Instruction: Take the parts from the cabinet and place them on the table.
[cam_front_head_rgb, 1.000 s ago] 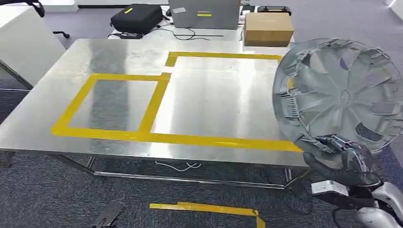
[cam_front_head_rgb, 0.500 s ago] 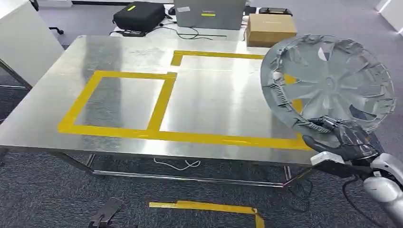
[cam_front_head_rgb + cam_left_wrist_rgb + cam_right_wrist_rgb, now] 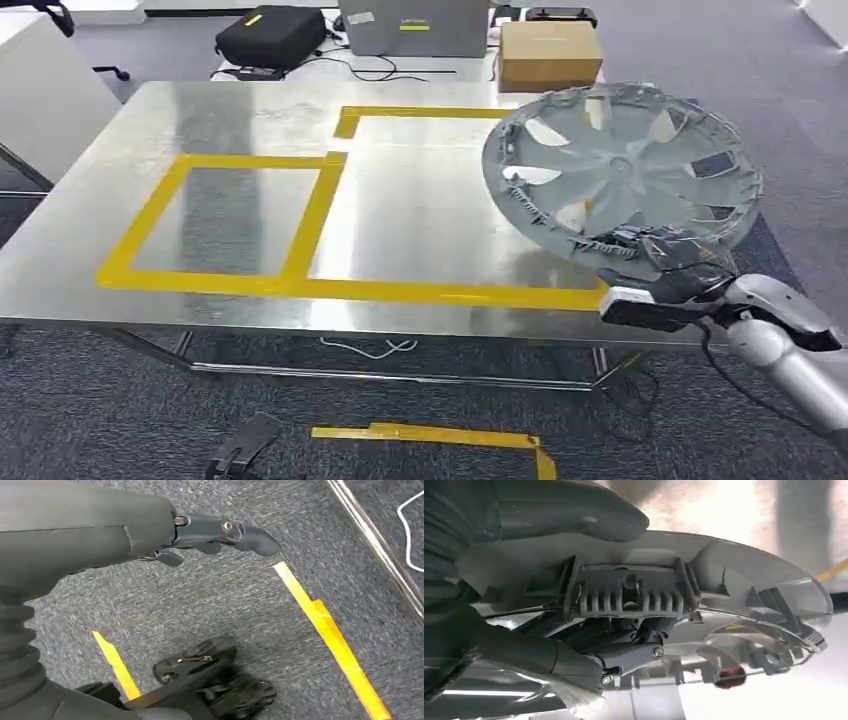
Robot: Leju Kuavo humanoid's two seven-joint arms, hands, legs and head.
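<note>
A large grey wheel cover (image 3: 620, 170) hangs tilted over the right part of the steel table (image 3: 420, 210), above the right yellow-taped box. My right hand (image 3: 672, 258) grips its near rim from below. The right wrist view shows the rim and a ribbed clip of the wheel cover (image 3: 634, 595) held between my thumb (image 3: 569, 510) and darker fingers (image 3: 574, 660). My left hand (image 3: 220, 532) hangs beside my body over the carpet, fingers loosely extended and holding nothing.
Yellow tape marks two boxes on the table, the left one (image 3: 225, 215) bare. A cardboard box (image 3: 548, 55), a grey case (image 3: 415, 25) and a black bag (image 3: 270, 35) stand behind the table. A tape strip (image 3: 430, 437) lies on the carpet by the table's front edge.
My right hand has carried the wheel cover leftward and lower, tipping it flatter over the table's right box. The camera view shifted slightly too.
</note>
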